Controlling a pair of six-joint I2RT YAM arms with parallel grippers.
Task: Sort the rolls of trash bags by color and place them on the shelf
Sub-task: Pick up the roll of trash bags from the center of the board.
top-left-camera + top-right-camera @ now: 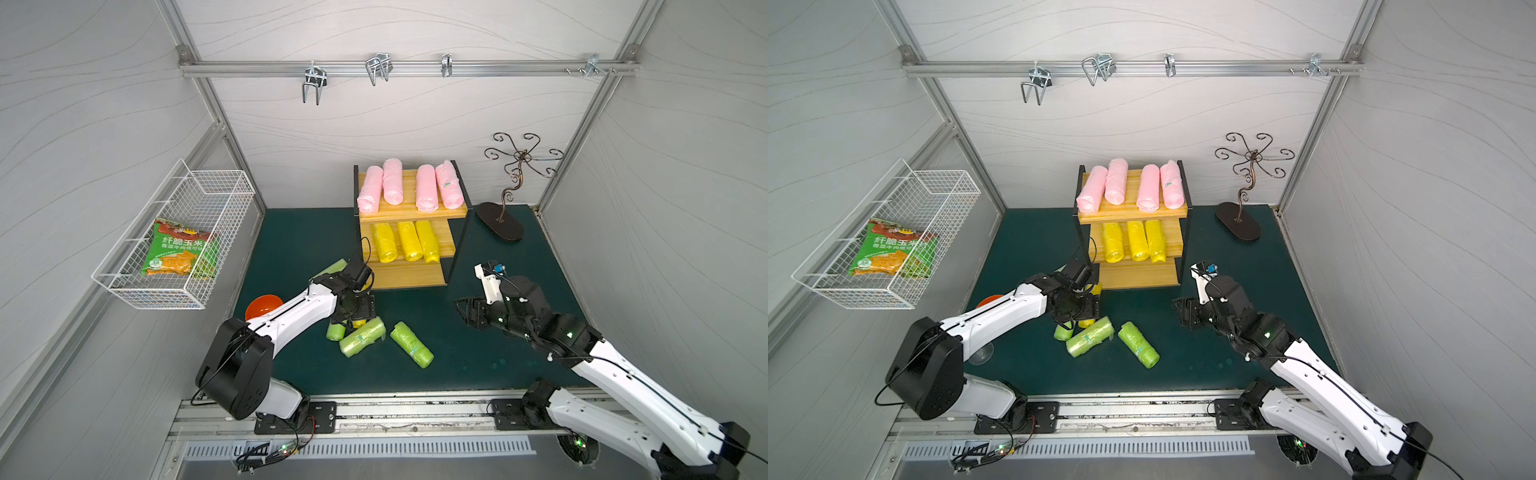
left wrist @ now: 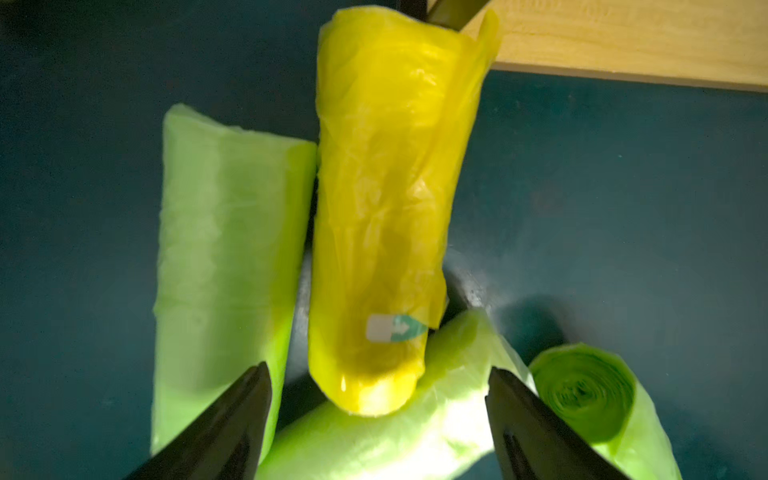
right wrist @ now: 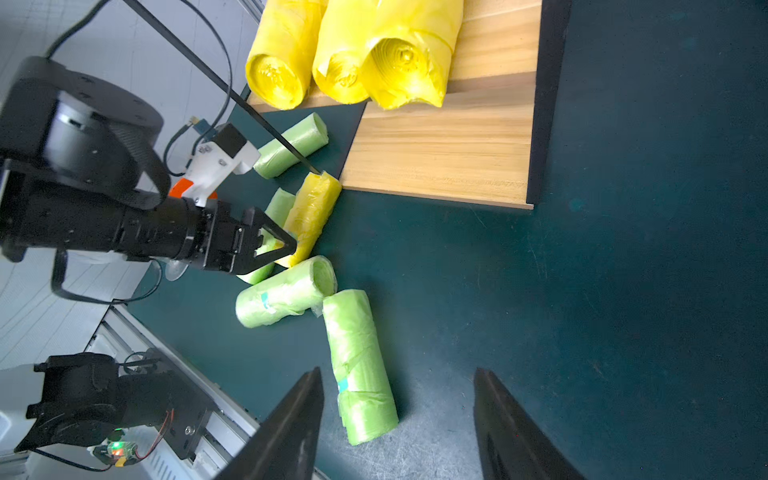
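Currently, we have the left gripper point(image 2: 378, 368) spread wide over the fourth yellow roll point(image 2: 382, 208) on the mat point(image 2: 623, 208), right gripper point(image 3: 397, 370) open and empty. Shelf point(image 1: 407, 275) holds four pink rolls point(image 1: 392, 183), three yellow rolls point(image 1: 409, 241); four green rolls point(image 1: 411, 345) lie unplaced.

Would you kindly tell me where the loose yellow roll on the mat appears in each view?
Top view: yellow roll, a sliver just below centre.
Top view: yellow roll, likewise.
Left wrist: yellow roll fills the centre.
Right wrist: yellow roll, upper middle.
Shared landmark: the shelf, lowest board beside its end.
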